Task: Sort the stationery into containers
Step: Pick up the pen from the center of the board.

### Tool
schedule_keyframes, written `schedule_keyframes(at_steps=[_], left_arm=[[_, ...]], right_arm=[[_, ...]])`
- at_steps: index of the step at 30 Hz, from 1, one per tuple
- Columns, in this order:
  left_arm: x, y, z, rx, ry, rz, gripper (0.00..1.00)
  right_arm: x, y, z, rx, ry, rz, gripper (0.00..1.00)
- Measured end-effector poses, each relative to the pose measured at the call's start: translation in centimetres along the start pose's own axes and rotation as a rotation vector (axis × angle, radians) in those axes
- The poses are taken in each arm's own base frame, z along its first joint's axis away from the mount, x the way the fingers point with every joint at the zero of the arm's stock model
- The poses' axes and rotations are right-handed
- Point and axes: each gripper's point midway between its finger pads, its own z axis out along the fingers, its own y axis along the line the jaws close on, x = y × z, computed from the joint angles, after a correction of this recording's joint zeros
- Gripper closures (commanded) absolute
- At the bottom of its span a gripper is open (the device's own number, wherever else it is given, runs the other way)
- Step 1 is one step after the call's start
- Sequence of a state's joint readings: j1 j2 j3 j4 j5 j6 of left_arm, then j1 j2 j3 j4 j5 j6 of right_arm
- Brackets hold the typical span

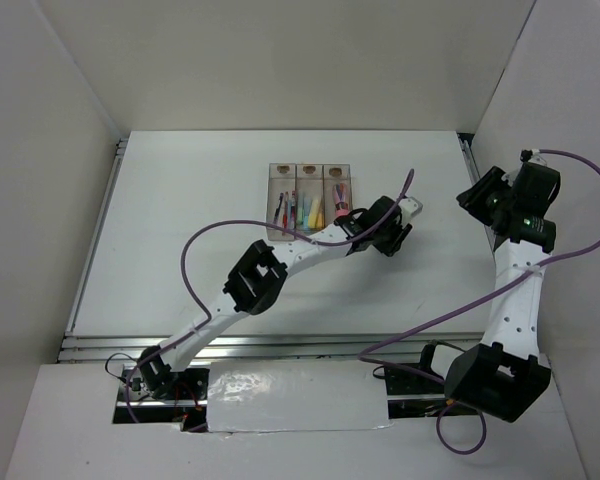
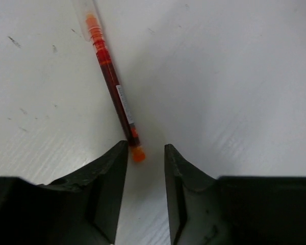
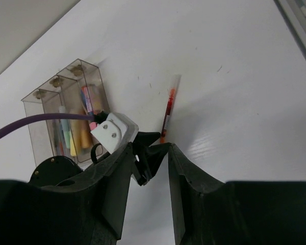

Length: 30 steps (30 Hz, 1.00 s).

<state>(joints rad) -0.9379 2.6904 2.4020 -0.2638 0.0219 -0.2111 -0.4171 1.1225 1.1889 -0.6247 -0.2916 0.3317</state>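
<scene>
Left pincer (image 2: 145,150) is low over the white tabletop (image 2: 234,76) with its jaws parted. The orange end of a thin red pen with a clear cap (image 2: 113,84) lies just between the fingertips, not yet pinched. Right pincer (image 3: 149,150) hangs higher at the right side, also parted and holding nothing.

This red pen is the only stationery I can find outside. It lies flat, just to the right of the three joined clear plastic bins (image 1: 308,170). The bins already carry the rest: thin red and blue pens (image 1: 281,212) in the left compartment, yellow and light-blue markers (image 1: 310,212) in the middle, and a pink-and-purple marker (image 1: 338,193) in the right. So I judge the sorting is nearly complete.

I see nothing lying between pen and bins. But the left arm's own wrist crosses over the bins' near end and its purple cable (image 1: 210,240) trails behind, which could make the drop awkward.
</scene>
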Motion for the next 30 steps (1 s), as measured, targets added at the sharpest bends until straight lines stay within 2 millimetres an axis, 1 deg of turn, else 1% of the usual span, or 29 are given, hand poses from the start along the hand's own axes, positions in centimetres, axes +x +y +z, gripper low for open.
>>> schedule_keyframes(at_steps=[2,3,4,8,9,11,14,15,18,20,22,25,27,30], left_arm=[[0.2,-0.4,0.0,0.002,0.007,0.002,0.58],[0.4,-0.5,0.0,-0.005,0.015,0.002,0.63],[0.5,-0.4,0.0,-0.013,0.019,0.001,0.65],[0.6,0.7,-0.2,-0.07,0.029,-0.003,0.75],[0.7,0.9,-0.3,-0.086,0.033,-0.002,0.79],[0.8,1.4,-0.5,-0.112,0.044,0.002,0.82],[1.1,1.9,-0.8,-0.144,0.06,0.004,0.93],[1.1,2.1,-0.9,-0.153,0.064,0.005,1.0],[1.3,2.3,-1.0,-0.164,0.065,0.008,1.0],[1.6,2.4,-1.5,-0.167,0.068,0.011,1.0],[2.5,2.6,-2.9,-0.162,0.094,0.012,1.0],[3.4,2.4,-5.1,-0.134,0.133,0.027,1.0],[2.5,2.0,-6.1,-0.108,0.127,0.024,1.0],[-1.0,0.9,-8.3,-0.052,0.068,0.019,1.0]], right_arm=[[0.1,0.0,0.1,-0.003,0.005,0.001,0.59],[0.1,0.0,0.1,-0.002,0.008,0.001,0.59],[0.2,0.0,0.1,-0.002,0.011,0.0,0.59],[0.4,0.0,0.1,-0.005,0.018,-0.003,0.6],[0.4,0.0,0.1,-0.005,0.02,-0.002,0.6],[0.4,-0.1,0.2,-0.005,0.023,-0.001,0.6],[0.5,-0.1,0.3,-0.004,0.028,0.001,0.61],[0.5,-0.1,0.3,-0.006,0.029,0.001,0.61],[0.6,0.0,0.3,-0.013,0.032,-0.001,0.64],[0.7,0.2,0.3,-0.023,0.036,-0.01,0.65],[0.8,0.3,0.3,-0.039,0.041,-0.038,0.65],[0.9,0.6,0.2,-0.071,0.049,-0.098,0.65],[1.0,0.7,0.2,-0.089,0.052,-0.15,0.64],[1.0,1.0,-0.1,-0.134,0.051,-0.263,0.59]])
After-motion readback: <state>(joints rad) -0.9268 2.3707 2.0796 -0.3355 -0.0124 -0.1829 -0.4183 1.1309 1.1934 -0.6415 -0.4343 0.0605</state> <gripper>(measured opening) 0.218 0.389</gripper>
